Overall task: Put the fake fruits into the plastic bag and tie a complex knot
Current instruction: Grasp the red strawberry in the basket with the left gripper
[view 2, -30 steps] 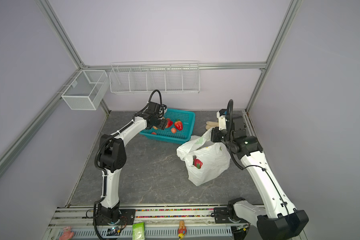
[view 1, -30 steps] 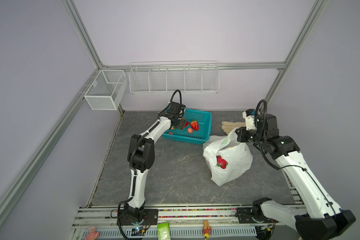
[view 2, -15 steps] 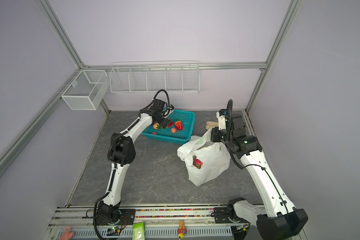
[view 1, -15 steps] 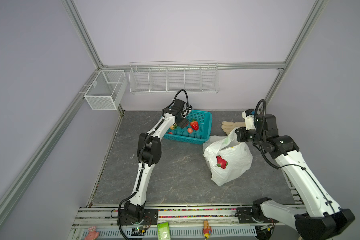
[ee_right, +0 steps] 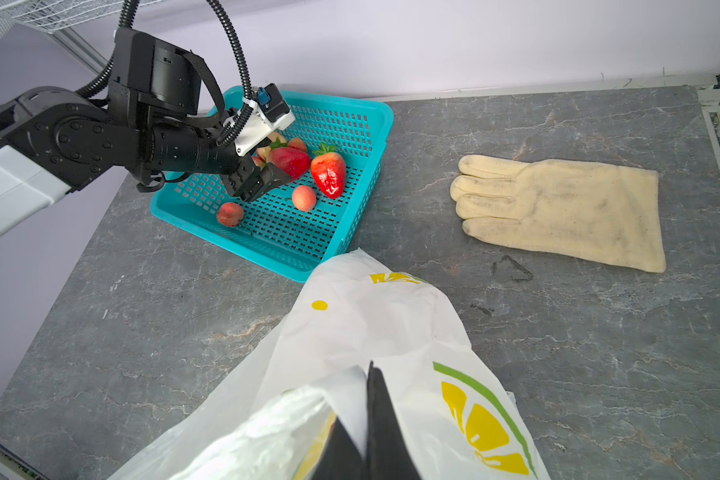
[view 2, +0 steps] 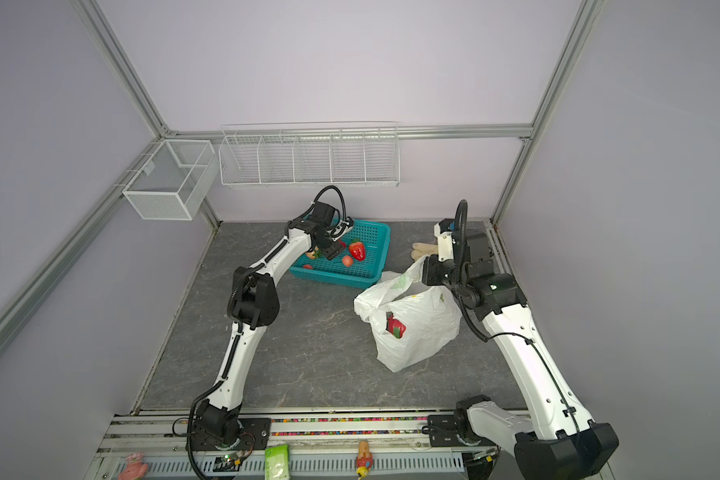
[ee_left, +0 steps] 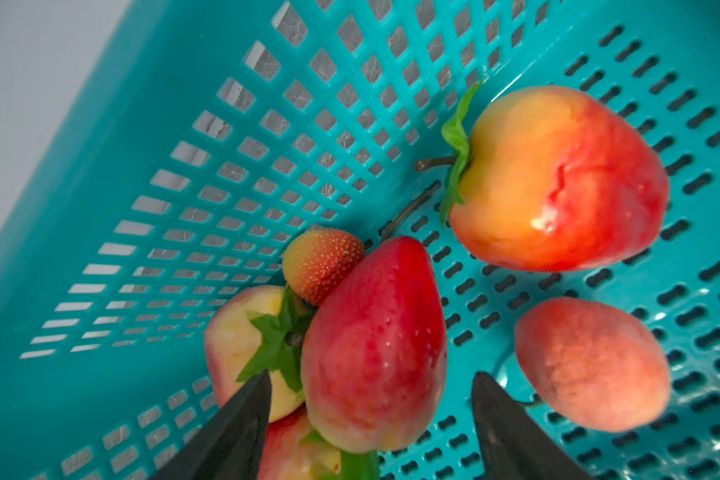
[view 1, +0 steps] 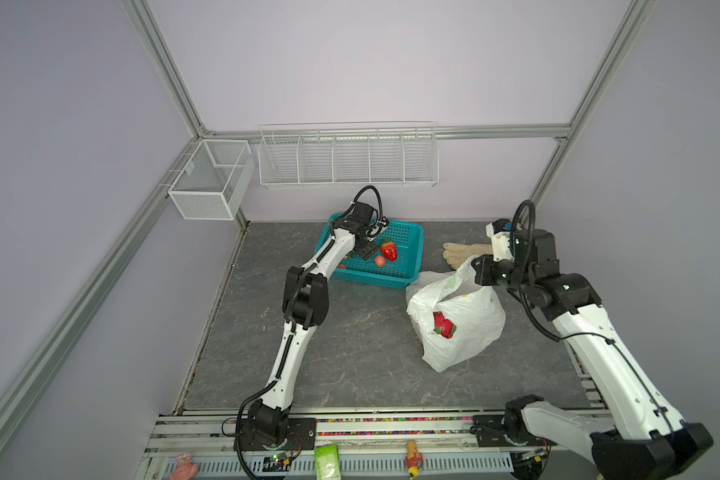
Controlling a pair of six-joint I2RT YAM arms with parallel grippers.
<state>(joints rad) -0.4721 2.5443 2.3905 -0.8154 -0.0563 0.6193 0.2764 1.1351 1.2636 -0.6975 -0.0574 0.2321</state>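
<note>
Fruits crowd the teal basket at upper centre of both top views. There we see the left gripper spread wide astride a red piece, with a pale fruit and a speckled berry touching it against the basket wall. Right of centre, the right gripper is clamped on the plastic bag, one red fruit inside. A beige glove lies just above the bag.

Two robot arms: a left arm and a right arm. One teal basket holds at least six fake fruits. One plastic bag shows one red fruit inside. One beige glove.
</note>
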